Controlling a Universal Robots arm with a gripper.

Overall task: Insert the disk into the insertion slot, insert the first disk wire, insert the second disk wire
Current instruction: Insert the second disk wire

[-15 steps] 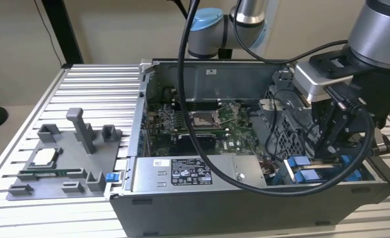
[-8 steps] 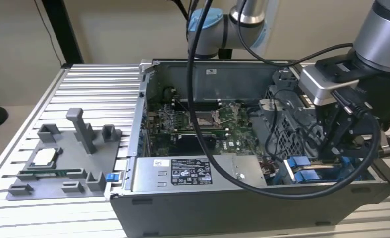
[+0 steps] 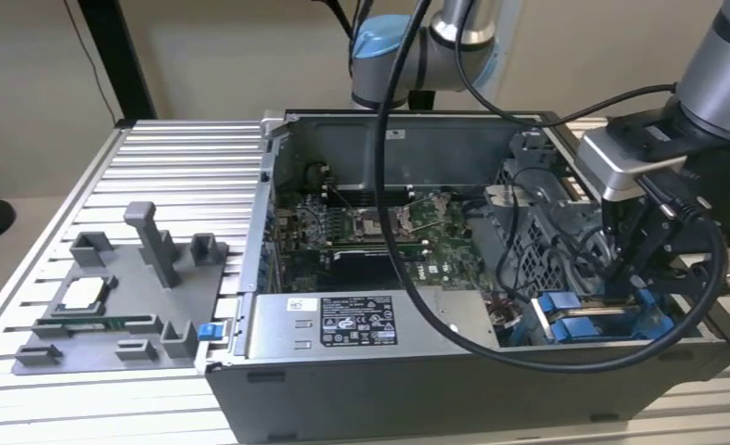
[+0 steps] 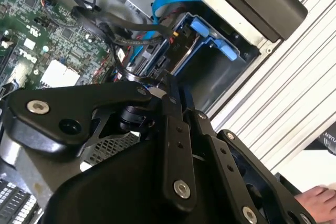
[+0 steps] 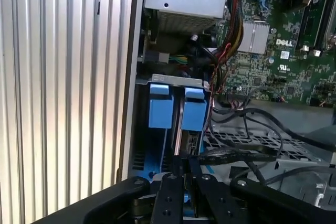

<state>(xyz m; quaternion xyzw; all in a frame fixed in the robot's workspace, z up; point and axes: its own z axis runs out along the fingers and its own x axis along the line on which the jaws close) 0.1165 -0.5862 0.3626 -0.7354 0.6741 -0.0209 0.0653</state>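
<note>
- Disk [image 5: 178,140]: seated in the insertion slot [image 5: 143,129] at the near corner of the open computer case [image 3: 377,371], on the exterior view's right. In the first wrist view it stands on edge, its long axis running down into the bay, away from the blue tabs.
- Appearance of the disk: only a thin edge shows between the blue carrier pieces; two bright blue tabs [image 5: 160,106] sit side by side at its end. Its label cannot be seen.
- Insertion slot: grey metal bay with blue rail pieces [image 3: 575,320], just beside the labelled grey power-supply box [image 3: 339,324].
- Wires: black cables [image 5: 247,153] and a flat blue cable [image 4: 168,1] cross the bay; whether any is plugged into the disk cannot be told.
- Gripper [image 5: 190,179]: black, lowered right over the slot; its jaws stand close together, nearly closed, and whether they pinch a cable cannot be told.
- Motherboard [image 3: 377,232]: green, on the case floor beyond the bay.
- Table [image 3: 179,158]: ribbed aluminium, carrying the case and a grey parts fixture [image 3: 117,306] on the exterior view's left.
- A person's hand [image 4: 317,200] rests at the edge of the second wrist view.
</note>
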